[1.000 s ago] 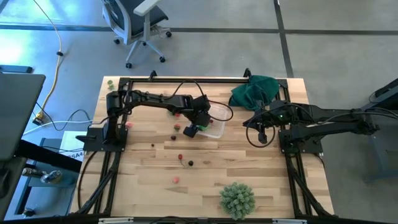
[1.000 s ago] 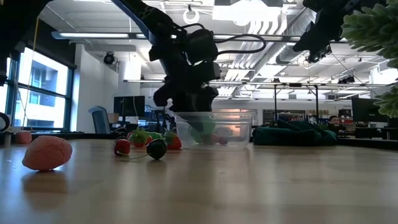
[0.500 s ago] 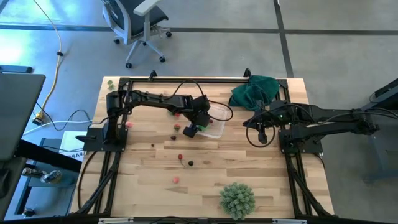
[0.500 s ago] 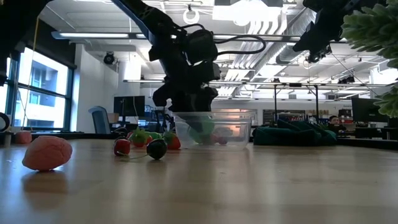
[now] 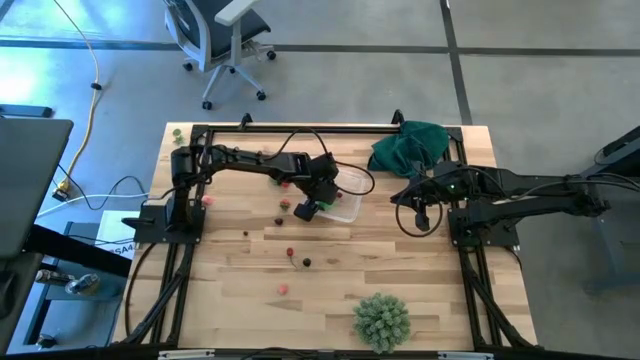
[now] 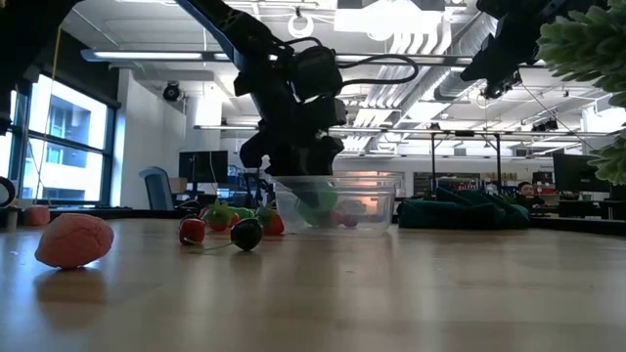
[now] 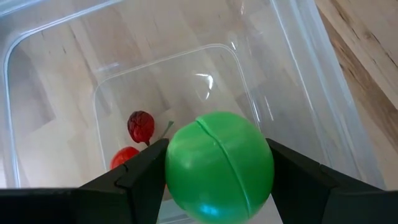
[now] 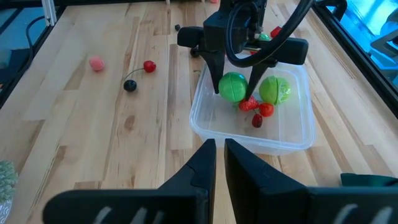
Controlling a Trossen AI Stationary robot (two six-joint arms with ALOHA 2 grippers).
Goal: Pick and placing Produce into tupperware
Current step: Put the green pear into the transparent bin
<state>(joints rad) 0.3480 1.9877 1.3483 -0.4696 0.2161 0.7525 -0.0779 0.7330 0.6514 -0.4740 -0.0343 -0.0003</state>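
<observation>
The left gripper [image 8: 234, 87] is poised inside the mouth of the clear tupperware [image 8: 292, 134], its fingers clamped on either side of a round green toy fruit [image 7: 219, 167], which hangs just above the container floor rather than resting on it. Under and beside it, several pieces already lie in the tupperware: small red pieces [image 8: 260, 110] and a second green piece [image 8: 274, 89] near the far wall. The step in hand looks like the placing half of a pick-and-place: the fruit has been carried over the container and only the release remains. The next move calls for the fingers to spread so the ball drops among the red pieces, then a straight lift clear of the thin plastic walls, which could be dragged along if a finger catches the rim. Much produce is left on the tabletop [image 5: 420, 290]: a red and dark berry pair [image 6: 220, 233] and a pink piece [image 6: 73, 241] nearer the front, with more small pieces close to the container's left side. The right gripper [image 8: 220, 163] waits well apart to the right of the container, its fingers together and holding nothing.
</observation>
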